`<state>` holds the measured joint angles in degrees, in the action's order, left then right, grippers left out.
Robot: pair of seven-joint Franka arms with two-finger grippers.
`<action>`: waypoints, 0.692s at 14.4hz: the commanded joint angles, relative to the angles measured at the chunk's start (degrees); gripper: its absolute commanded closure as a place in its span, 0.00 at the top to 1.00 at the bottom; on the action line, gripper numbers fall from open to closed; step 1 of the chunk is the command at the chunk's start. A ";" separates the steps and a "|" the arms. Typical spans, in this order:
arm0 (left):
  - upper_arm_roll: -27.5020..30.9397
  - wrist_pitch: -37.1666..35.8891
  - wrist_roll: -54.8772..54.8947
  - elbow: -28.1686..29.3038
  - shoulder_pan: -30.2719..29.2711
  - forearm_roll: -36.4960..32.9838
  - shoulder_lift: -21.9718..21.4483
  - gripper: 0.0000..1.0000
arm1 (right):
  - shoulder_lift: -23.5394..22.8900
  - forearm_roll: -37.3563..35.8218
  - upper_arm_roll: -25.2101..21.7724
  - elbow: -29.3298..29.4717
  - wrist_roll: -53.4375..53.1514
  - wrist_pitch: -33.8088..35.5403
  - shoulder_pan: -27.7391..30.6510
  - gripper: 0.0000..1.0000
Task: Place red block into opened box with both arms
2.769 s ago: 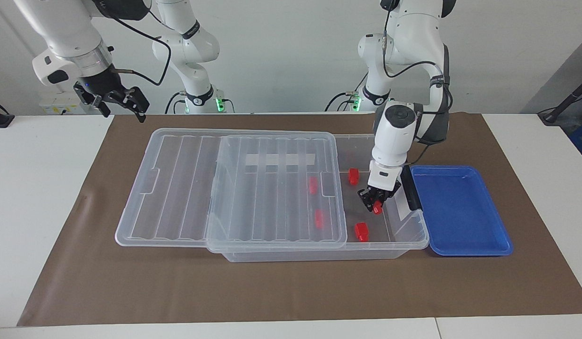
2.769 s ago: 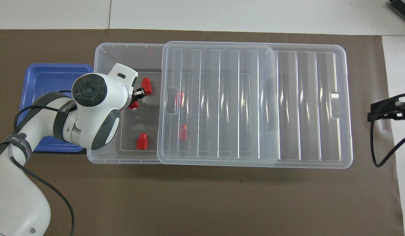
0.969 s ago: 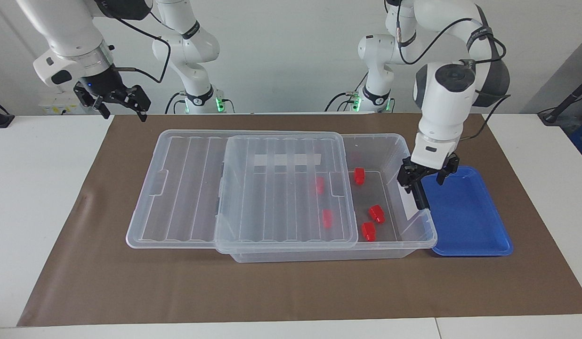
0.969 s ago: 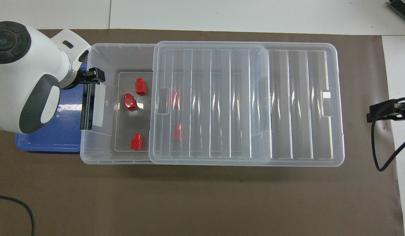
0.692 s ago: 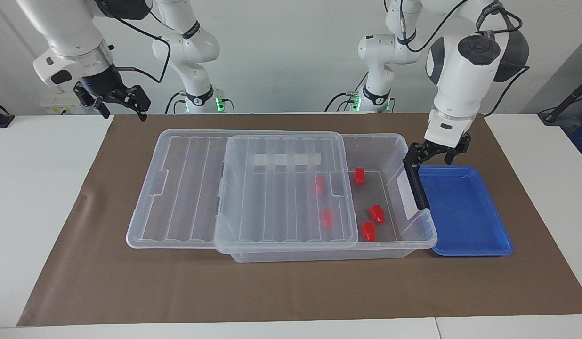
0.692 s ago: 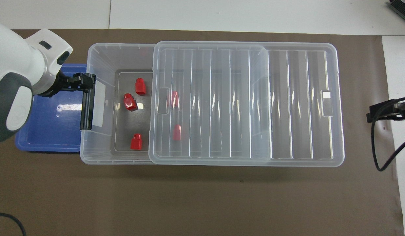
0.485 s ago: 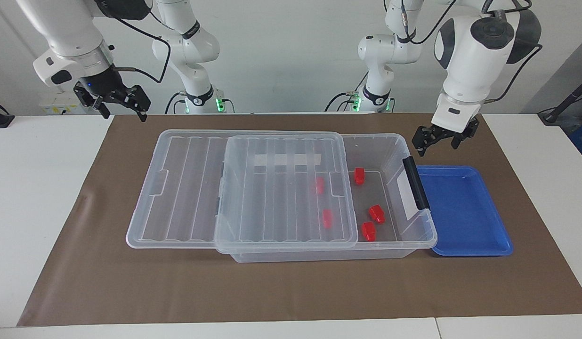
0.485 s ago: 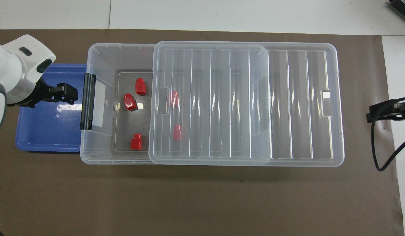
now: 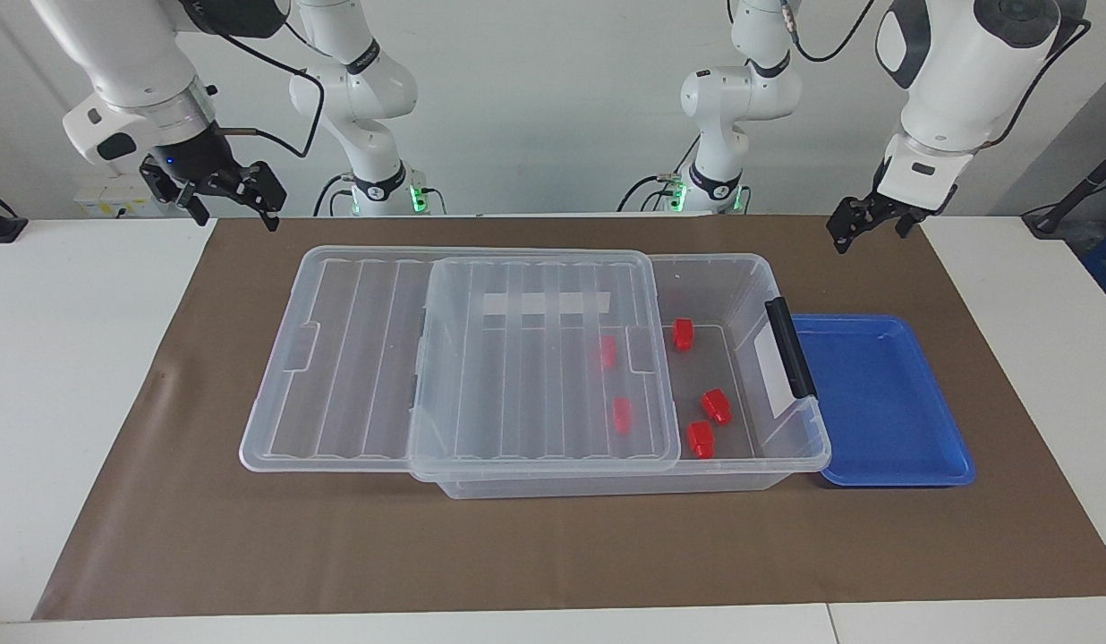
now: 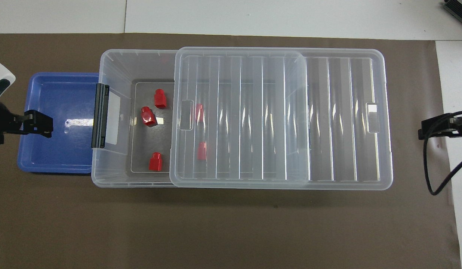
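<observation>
The clear box [image 9: 757, 284] lies on the brown mat with its ribbed lid [image 9: 535, 358] slid toward the right arm's end, which leaves the black-handle [image 9: 790, 358] end uncovered. Several red blocks lie on its floor. Three are in the uncovered part [image 9: 684, 334] [image 9: 717, 405] [image 9: 700, 439], and two show through the lid [image 10: 198, 112] [image 10: 202, 150]. My left gripper [image 9: 866, 224] hangs open and empty, high over the outer end of the blue tray [image 10: 33, 125]. My right gripper [image 9: 231, 201] waits open and empty, raised over the mat's edge at the right arm's end [image 10: 436, 127].
A shallow blue tray [image 9: 875, 402] lies empty against the box's handle end. The brown mat [image 9: 553, 546] covers the middle of the white table. The slid lid overhangs the box toward the right arm's end.
My left gripper let the red block go in the box, then rose past the handle and drew back over the blue tray. The blocks and the lid shifted with the box toward the blue tray, and the right arm stayed still.
</observation>
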<state>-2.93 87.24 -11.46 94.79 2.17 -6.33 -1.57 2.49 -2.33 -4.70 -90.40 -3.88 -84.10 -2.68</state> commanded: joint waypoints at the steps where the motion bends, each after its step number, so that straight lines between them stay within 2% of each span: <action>1: -0.23 0.56 0.03 2.51 -0.24 4.99 -1.77 1.00 | 1.29 1.54 0.21 -1.62 1.51 -1.06 0.92 1.00; 10: -0.41 2.23 0.12 2.24 -0.24 6.07 -1.68 1.00 | 1.29 1.54 0.21 -1.62 1.42 -1.15 0.92 1.00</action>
<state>-3.42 87.96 -11.47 95.43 2.18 -1.19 -1.61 2.49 -2.33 -4.70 -90.40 -3.88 -84.10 -2.67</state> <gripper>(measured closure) 0.000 0.000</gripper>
